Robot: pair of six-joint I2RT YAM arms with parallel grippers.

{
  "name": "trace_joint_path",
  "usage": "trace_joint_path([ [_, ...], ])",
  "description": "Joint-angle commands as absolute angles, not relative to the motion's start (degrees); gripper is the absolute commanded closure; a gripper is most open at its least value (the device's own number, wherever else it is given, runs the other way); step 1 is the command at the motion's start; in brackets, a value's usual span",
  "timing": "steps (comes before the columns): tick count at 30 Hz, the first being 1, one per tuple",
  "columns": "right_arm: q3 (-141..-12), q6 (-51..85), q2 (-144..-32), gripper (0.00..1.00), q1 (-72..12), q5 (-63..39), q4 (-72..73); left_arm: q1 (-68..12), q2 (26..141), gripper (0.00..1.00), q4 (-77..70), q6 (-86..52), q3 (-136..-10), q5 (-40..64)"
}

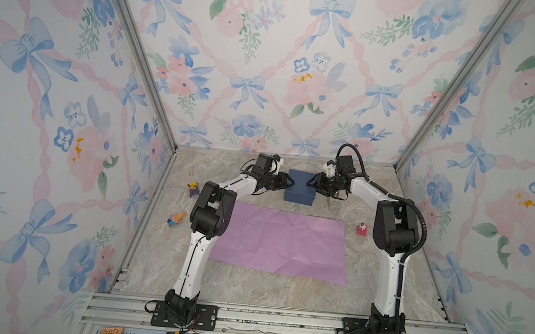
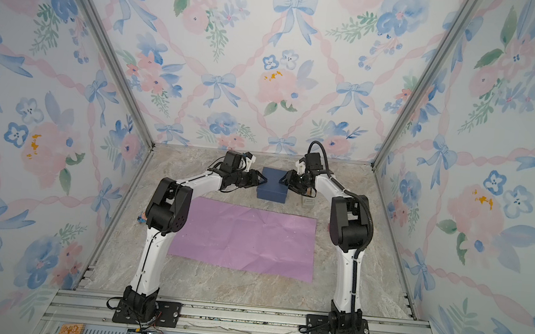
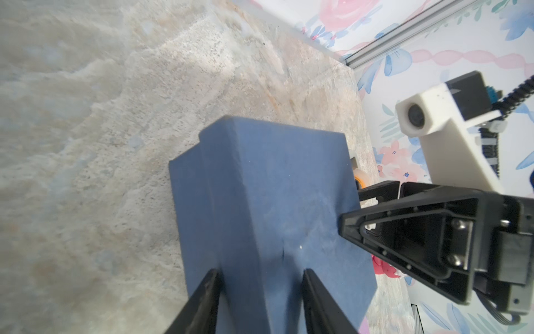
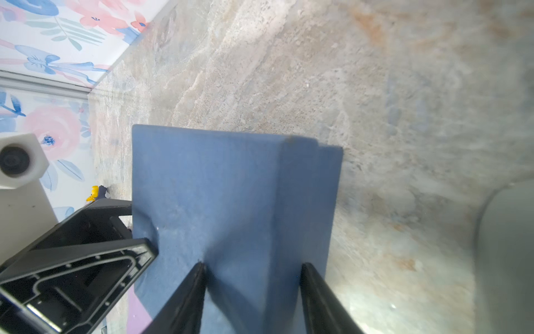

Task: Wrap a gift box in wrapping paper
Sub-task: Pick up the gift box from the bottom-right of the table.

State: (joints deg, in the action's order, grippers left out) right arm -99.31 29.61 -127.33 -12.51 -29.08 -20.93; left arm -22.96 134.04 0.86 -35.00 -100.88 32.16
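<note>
While the gift box [image 1: 299, 190] sits on the table [image 1: 249, 288] just beyond the far edge of the wrapping paper [image 1: 282, 242], left gripper [image 1: 292, 184] meets its left face, right gripper [image 1: 307, 183] its right face. Both jaw pairs parted, tips at box; squeeze: cannot tell.
</note>
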Motion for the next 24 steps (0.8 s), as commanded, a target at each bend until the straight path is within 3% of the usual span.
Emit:
trace_joint_path([
  [1, -97.27, 30.96, -126.05, 0.50, -14.86, -30.87, -18.85, -25.29, 131.44, 0.53, 1.76, -33.84, -98.65, 32.13],
  [24, -81.46, 34.54, -107.47, 0.51, -20.82, -27.09, -15.81, -28.22, 111.55, 0.53, -3.29, -36.86, -79.17, 26.42],
])
